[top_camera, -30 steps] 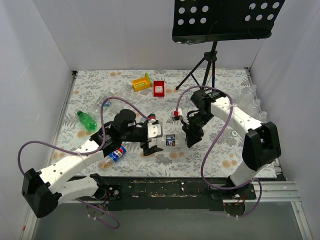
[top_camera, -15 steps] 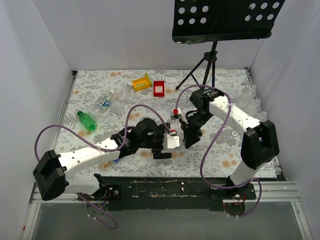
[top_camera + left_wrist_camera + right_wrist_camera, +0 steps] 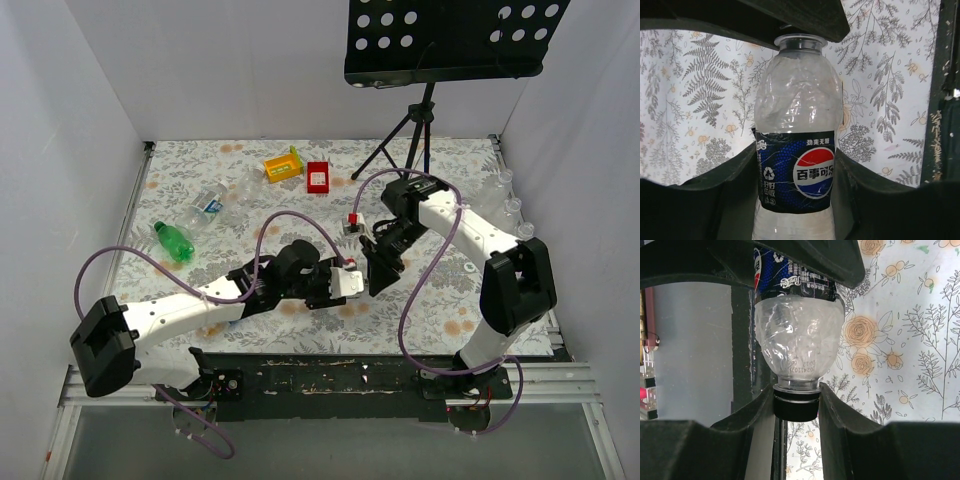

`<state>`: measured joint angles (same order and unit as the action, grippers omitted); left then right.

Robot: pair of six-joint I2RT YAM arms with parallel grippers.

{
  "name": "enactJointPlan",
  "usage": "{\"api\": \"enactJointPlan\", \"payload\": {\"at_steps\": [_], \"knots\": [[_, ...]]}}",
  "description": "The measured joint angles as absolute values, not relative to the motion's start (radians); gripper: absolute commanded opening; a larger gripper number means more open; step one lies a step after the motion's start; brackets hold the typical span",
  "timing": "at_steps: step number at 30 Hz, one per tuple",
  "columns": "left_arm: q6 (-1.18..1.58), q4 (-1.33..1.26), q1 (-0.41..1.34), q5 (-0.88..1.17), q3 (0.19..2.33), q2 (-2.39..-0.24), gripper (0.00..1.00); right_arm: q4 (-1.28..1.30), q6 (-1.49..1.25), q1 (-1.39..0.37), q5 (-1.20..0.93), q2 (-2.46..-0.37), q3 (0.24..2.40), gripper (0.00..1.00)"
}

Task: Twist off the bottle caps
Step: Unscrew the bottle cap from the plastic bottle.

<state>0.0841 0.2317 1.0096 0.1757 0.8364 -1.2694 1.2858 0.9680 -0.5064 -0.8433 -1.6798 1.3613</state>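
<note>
A clear bottle (image 3: 797, 100) with a dark blue Pepsi label is held between both arms above the table. My left gripper (image 3: 795, 167) is shut on its labelled body, one dark finger pressing each side. My right gripper (image 3: 796, 405) is shut on the black bottle cap (image 3: 796, 409), its fingers flanking the cap just below the neck ring. From the right wrist the bottle (image 3: 799, 335) points away from the camera. Seen from above, the left gripper (image 3: 350, 283) and right gripper (image 3: 378, 272) meet near the table's middle. In the left wrist view the cap is hidden behind the right gripper's finger.
A green bottle (image 3: 174, 241) and a clear blue-labelled bottle (image 3: 205, 208) lie at the left. A yellow tray (image 3: 283, 165) and a red tray (image 3: 318, 177) sit at the back. A tripod (image 3: 405, 140) stands back right. More clear bottles (image 3: 510, 205) line the right edge.
My left arm came down to the bottle hanging from the right gripper, and its jaws closed from wide open onto the bottle's body. The right gripper barely moved.
</note>
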Motion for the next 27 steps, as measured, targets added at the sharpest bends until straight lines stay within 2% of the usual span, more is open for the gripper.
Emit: {"api": "enactJointPlan", "payload": {"at_steps": [6, 16, 17, 18, 20, 21, 23, 27], "knots": [[0.261, 0.185, 0.953, 0.293, 0.821, -1.251, 0.0, 1.244, 0.981, -0.459, -0.894, -1.588, 1.336, 0.01], [0.564, 0.082, 0.744, 0.738, 0.794, -1.253, 0.0, 0.926, 1.081, -0.476, -0.882, -1.251, 1.168, 0.01], [0.577, 0.077, 0.737, 0.76, 0.795, -1.264, 0.0, 0.912, 1.087, -0.477, -0.875, -1.241, 1.158, 0.1], [0.585, 0.072, 0.732, 0.772, 0.797, -1.273, 0.0, 0.907, 1.088, -0.477, -0.871, -1.239, 1.155, 0.25], [0.597, 0.069, 0.726, 0.782, 0.797, -1.284, 0.0, 0.894, 1.074, -0.477, -0.869, -1.246, 1.148, 0.62], [0.599, 0.07, 0.725, 0.781, 0.797, -1.287, 0.0, 0.89, 1.058, -0.477, -0.87, -1.252, 1.148, 0.73], [0.603, 0.083, 0.722, 0.767, 0.794, -1.284, 0.0, 0.879, 1.01, -0.468, -0.862, -1.261, 1.148, 0.82], [0.583, 0.118, 0.722, 0.692, 0.757, -1.258, 0.0, 0.884, 0.908, -0.383, -0.914, -1.294, 1.192, 0.86]]}}
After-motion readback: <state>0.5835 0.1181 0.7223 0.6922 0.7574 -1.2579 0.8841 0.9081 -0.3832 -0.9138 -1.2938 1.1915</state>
